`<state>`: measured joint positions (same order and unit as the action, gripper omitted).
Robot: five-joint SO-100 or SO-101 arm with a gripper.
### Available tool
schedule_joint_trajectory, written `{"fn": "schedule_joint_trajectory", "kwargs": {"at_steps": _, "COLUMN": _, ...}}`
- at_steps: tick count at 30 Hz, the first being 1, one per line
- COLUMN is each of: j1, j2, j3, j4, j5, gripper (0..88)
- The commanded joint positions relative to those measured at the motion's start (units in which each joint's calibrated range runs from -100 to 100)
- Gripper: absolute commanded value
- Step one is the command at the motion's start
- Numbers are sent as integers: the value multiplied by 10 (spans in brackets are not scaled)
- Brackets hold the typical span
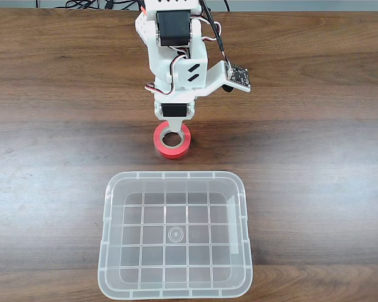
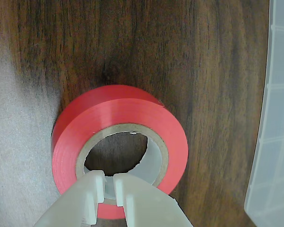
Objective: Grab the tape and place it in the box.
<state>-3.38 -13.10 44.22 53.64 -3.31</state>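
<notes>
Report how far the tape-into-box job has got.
Done: the arm has reached the red-orange roll of tape, which lies flat on the dark wooden table. In hand: the white gripper sits at the roll's rim with its fingers close together, with nothing between them; the roll isn't gripped. Left: gripping and lifting the roll and carrying it into the clear plastic rectangular box, which holds nothing.

The worktop (image 1: pixel 315 145) is dark brown wood or wood-look laminate, with long grain streaks and a dull sheen where light falls. The tape (image 2: pixel 118 123) has a smooth, glossy red-orange plastic skin wound on a matt, pale core that looks like cardboard. The box (image 1: pixel 175 182) is clear, slightly frosted plastic, smooth at the rim, with a moulded grid in its bottom. The gripper (image 2: pixel 109 189) is matt cream plastic, seemingly 3D-printed, though its jaws are blurred in the wrist view.
</notes>
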Motion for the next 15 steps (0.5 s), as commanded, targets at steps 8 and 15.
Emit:
{"fn": "schedule_joint_trajectory", "kwargs": {"at_steps": 8, "j1": 26, "j2": -6, "j3": 1, "j4": 24, "j5": 2, "gripper": 199}}
{"fn": "schedule_joint_trajectory", "kwargs": {"at_steps": 15, "j1": 46, "j2": -6, "j3": 1, "j4": 50, "j5": 14, "gripper": 203}}
